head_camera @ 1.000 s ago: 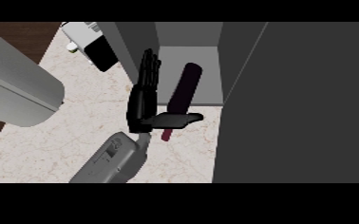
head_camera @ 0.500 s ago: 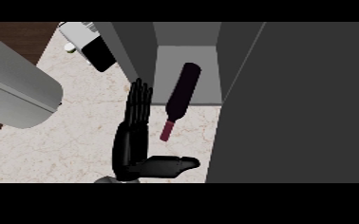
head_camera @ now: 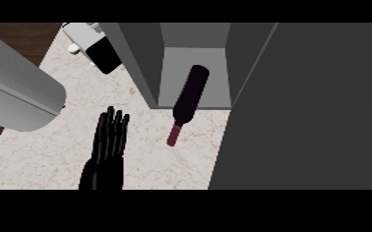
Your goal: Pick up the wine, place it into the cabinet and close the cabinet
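The dark wine bottle lies on its side. Its body rests on the floor of the open grey cabinet, and its red-capped neck sticks out over the marble counter. My left hand shows at the lower left, fingers straight and pointing away from me. It is left of the neck, well apart from it, and holds nothing. The cabinet door is a broad dark panel swung open on the right. My right hand is out of sight.
A large grey rounded body fills the left edge. A black and white appliance stands at the back left, beside the cabinet's left wall.
My left hand drew back from the bottle's neck, down and to the left, its fingers straightening. The bottle has stayed where it lay.
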Tool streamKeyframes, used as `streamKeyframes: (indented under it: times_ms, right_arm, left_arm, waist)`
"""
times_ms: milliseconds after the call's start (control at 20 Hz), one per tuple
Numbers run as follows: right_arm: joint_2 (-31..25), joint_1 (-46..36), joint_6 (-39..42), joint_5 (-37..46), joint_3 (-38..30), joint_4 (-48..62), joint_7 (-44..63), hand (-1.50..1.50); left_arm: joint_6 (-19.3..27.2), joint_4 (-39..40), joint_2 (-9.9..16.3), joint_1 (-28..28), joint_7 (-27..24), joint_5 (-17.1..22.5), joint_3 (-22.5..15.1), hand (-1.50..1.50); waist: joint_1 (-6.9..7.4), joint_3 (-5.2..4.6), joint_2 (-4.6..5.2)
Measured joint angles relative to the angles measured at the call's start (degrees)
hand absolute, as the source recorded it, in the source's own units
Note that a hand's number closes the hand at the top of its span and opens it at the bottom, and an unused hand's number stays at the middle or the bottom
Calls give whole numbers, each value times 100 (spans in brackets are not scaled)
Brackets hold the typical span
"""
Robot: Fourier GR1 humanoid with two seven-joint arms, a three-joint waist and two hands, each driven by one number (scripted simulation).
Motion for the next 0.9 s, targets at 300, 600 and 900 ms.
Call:
streamKeyframes:
  times_ms: [300,600,900]
  right_arm:
    - [135,-363,-121,83,393,35,352,150]
    - [600,-919,-470,262,784,176,1042,150]
    - [947,-1643,-1000,390,1161,441,1408,150]
  left_arm:
    - [-394,-513,626,601,-96,263,440,-150]
    - [-802,-874,1042,1136,-259,603,951,-150]
    - [-1280,-1181,1420,1613,-346,974,1412,-150]
  waist:
    - [22,-12,-5]
    - [64,-21,-6]
    - [150,-27,-9]
